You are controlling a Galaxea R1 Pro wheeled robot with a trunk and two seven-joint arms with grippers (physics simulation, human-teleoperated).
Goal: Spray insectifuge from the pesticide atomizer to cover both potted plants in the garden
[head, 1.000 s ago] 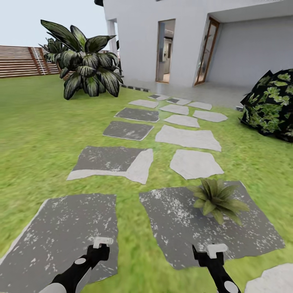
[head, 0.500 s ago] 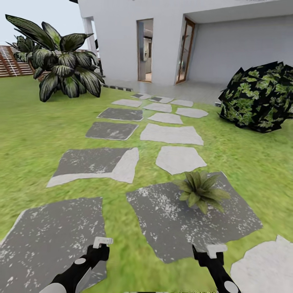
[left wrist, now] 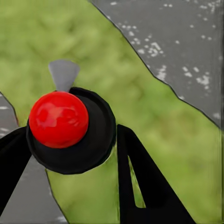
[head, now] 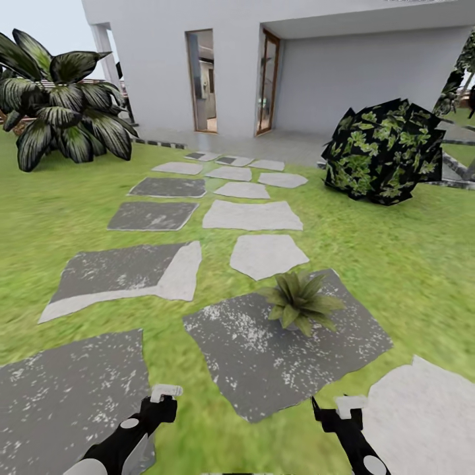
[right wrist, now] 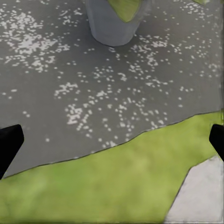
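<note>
House (head: 369, 72) of flat white wall stood beyond the lawn (head: 409, 264), where rough grey speckled paving (head: 264, 356) was laid as stepping slabs. One potted plant (head: 298, 302), pointed olive leaves in a small grey pot (right wrist: 112, 25), sat on a slab ahead. Atomizer in sight. Both arms hung low, probably for travel. Right gripper (right wrist: 112, 140) spread wide, empty. Left gripper (head: 165, 394): could not tell.

1 potted plant (head: 299, 301) on a dark paving slab (head: 284, 349). 1 big round dark bush (head: 382, 152). 1 broad-leaf plant (head: 63, 109) at left. 2 tools: left tool (head: 165, 394), right tool (head: 348, 404). 2 doorways (head: 201, 82) in the house wall.
</note>
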